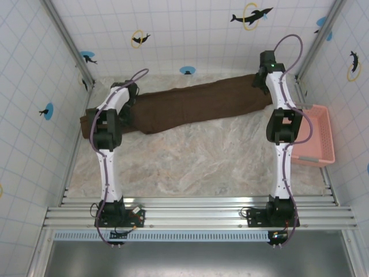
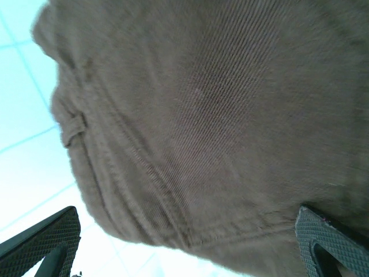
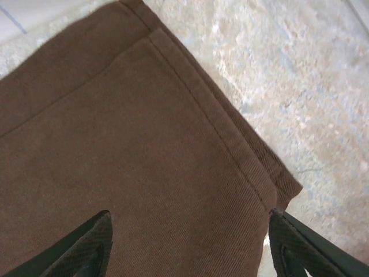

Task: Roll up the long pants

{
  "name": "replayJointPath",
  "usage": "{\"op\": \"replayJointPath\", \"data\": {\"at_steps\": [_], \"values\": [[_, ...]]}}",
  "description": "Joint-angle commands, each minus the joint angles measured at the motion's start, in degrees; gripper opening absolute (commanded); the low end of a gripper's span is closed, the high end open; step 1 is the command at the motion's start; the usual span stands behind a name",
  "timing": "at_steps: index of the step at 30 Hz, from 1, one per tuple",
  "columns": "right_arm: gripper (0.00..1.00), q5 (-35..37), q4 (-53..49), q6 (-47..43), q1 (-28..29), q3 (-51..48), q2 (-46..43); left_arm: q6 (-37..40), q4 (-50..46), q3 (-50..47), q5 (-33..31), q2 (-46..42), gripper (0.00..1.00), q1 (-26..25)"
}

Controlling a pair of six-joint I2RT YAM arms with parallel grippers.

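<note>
On the table the long pants lie stretched out flat. Their waist end sits just past the left gripper, whose jaws are spread wide and hold nothing. The leg hem lies below the right gripper's open jaws, not pinched.

top view looks down from behind; 2 wrist views sit close over the same long pants.

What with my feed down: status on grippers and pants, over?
Left gripper open over waistband. Right gripper open over hems. Long pants laid out, unrolled. Pink basket aside.
</note>
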Motion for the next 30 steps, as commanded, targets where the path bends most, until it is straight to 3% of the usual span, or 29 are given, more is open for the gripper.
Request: {"op": "replayJointPath", "data": {"at_steps": [1, 11, 16, 30], "values": [[0.73, -1.17, -2.17, 4.29, 0.99, -2.2, 0.22, 4.19, 0.47, 1.05, -0.92, 3.75, 0.98, 2.57], [0.73, -3.87, 0.98, 8.72, 2.14, -17.08, -5.73, 14.84, 3.07, 10.59, -4.07, 10.49, 0.98, 9.07], [0.74, -3.71, 4.07, 9.83, 2.53, -23.14, -9.29, 14.62, 3.76, 10.98, -3.73, 10.74, 0.97, 11.62], [0.74, -4.17, 4.66, 12.16, 1.59, -31.08, -11.12, 13.35, 3.58, 12.03, -3.2, 9.92, 0.98, 9.83]]}}
